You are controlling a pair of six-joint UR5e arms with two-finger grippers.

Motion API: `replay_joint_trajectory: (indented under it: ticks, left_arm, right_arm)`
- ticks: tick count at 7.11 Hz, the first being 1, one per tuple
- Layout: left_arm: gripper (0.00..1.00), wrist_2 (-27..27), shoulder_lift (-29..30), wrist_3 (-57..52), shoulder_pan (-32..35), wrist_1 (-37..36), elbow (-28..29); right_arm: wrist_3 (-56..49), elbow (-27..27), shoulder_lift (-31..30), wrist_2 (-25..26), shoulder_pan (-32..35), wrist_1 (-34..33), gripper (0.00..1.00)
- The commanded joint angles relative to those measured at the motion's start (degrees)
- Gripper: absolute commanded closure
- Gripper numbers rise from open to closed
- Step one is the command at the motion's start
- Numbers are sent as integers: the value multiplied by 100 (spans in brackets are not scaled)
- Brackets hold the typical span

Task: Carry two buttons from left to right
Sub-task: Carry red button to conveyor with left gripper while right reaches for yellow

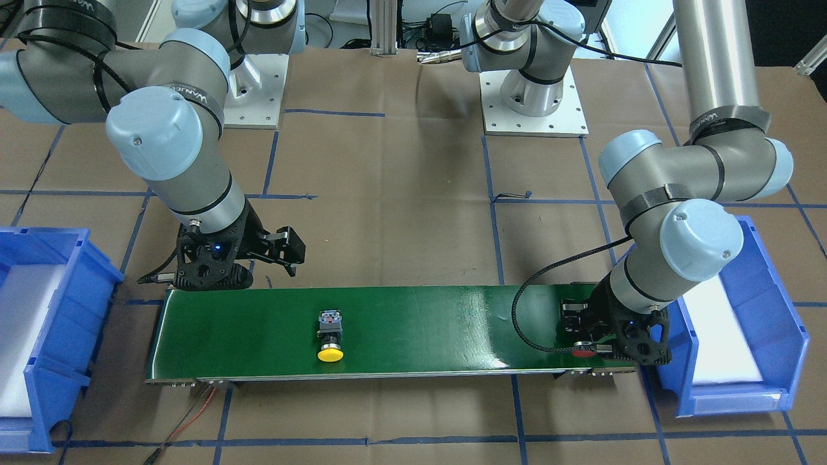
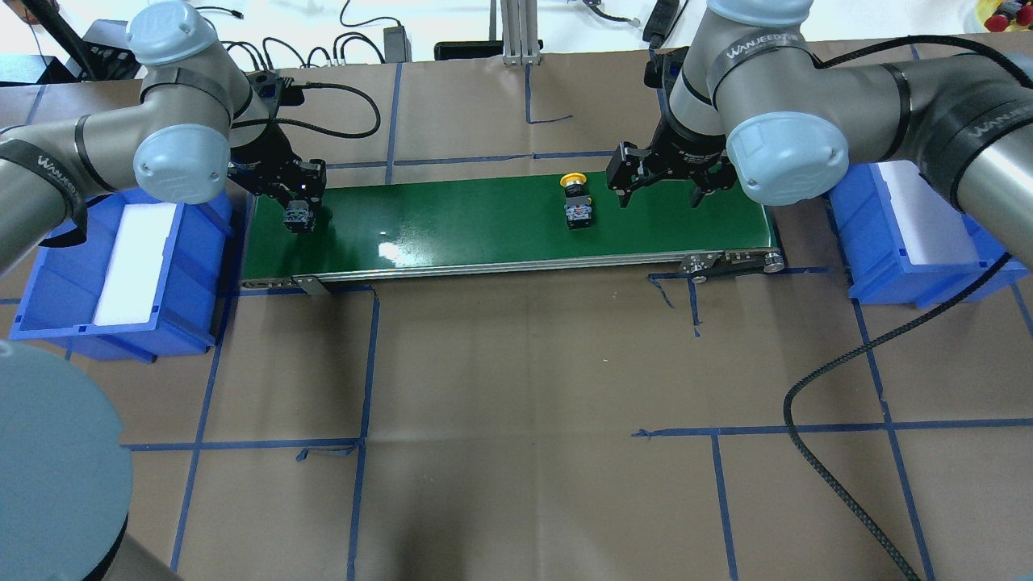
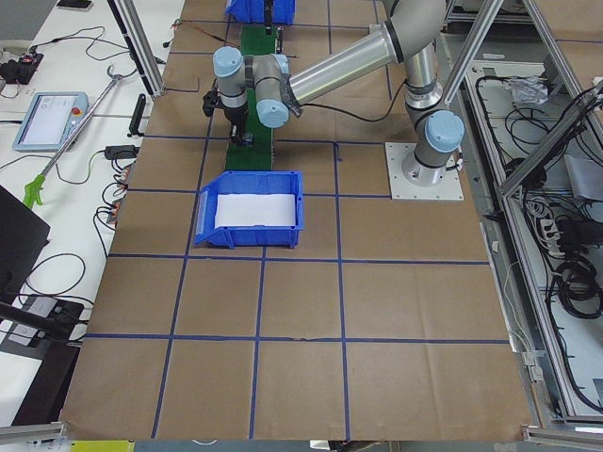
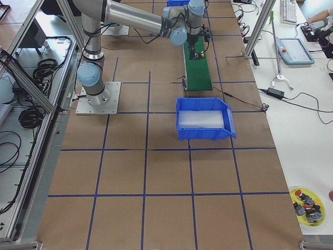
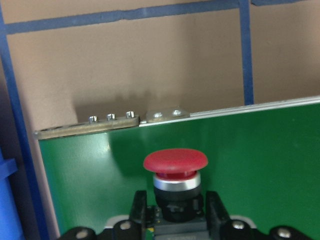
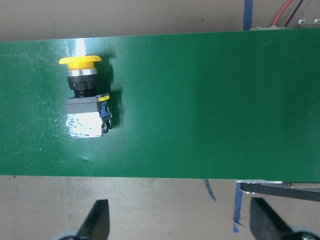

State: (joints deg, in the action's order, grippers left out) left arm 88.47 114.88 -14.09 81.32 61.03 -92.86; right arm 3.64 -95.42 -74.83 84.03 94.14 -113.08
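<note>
The yellow-capped button (image 2: 575, 202) lies on its side on the green belt (image 2: 452, 226), right of the middle; it also shows in the right wrist view (image 6: 87, 105). My right gripper (image 2: 660, 194) is open and empty, hovering just right of it; its fingertips (image 6: 97, 220) stand beside the belt's edge. My left gripper (image 2: 297, 211) is at the belt's left end, shut on the body of the red-capped button (image 5: 175, 161). The red cap points toward the belt's far edge. In the front-facing view the red cap (image 1: 585, 352) shows under the left gripper.
A blue bin with a white foam liner (image 2: 121, 266) stands left of the belt, and another (image 2: 912, 234) stands right of it. A black cable (image 2: 839, 452) loops over the table's right front. Blue tape lines mark the brown paper.
</note>
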Motion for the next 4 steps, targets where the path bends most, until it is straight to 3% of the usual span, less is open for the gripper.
replay_joint_trajectory:
  ticks: [1,4]
  left_arm:
    - [0,4,26,545,7,-30,-30]
    - [0,-5,-350,644,7,704,416]
  right_arm:
    - [-30,15,12,-9,-53,-65,0]
    - [-39,6,82,-10,-159,-65,0]
